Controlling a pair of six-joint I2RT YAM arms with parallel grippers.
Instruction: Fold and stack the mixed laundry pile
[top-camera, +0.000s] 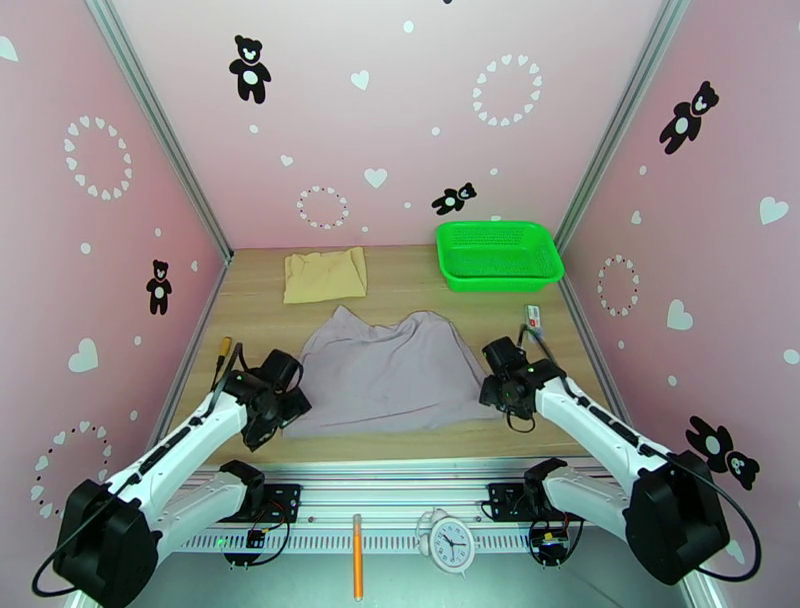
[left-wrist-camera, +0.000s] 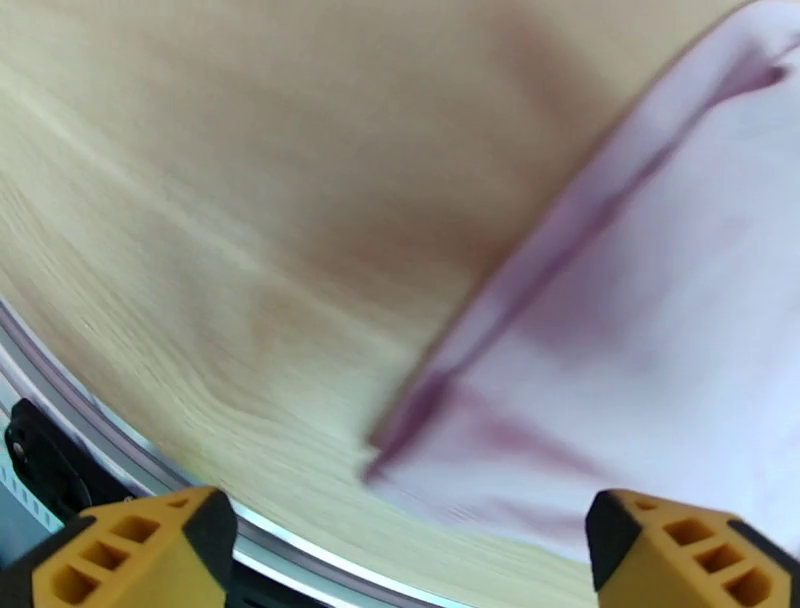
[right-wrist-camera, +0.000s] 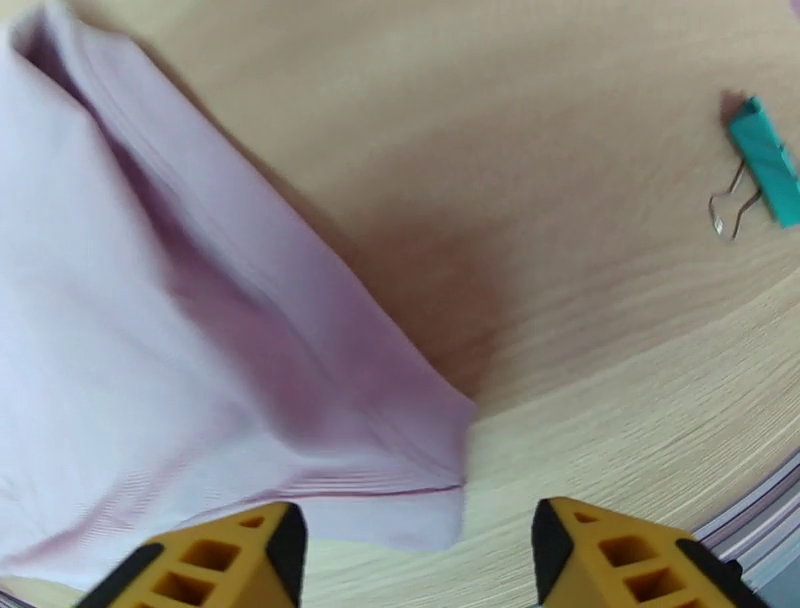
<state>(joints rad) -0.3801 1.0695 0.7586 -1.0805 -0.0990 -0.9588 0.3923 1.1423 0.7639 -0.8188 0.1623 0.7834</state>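
The pale grey-lilac garment (top-camera: 390, 375) lies spread flat in the middle of the wooden table (top-camera: 400, 290). Behind it at the far left, the tan-beige cloth (top-camera: 325, 275) sits folded. My left gripper (top-camera: 290, 400) hovers at the garment's near left corner. In the left wrist view that gripper (left-wrist-camera: 410, 560) is open, and the corner (left-wrist-camera: 600, 330) rests on the wood, free of its fingers. My right gripper (top-camera: 490, 385) is at the near right corner. Seen from the right wrist, this gripper (right-wrist-camera: 420, 560) is open just above the loose corner (right-wrist-camera: 400, 440).
A bright green mesh basket (top-camera: 498, 255) stands at the far right. A teal binder clip (right-wrist-camera: 765, 160) lies on the table right of the garment. A metal rail (top-camera: 400, 470) runs along the near edge, with a small clock (top-camera: 452, 545) and an orange pen (top-camera: 357, 555) below it.
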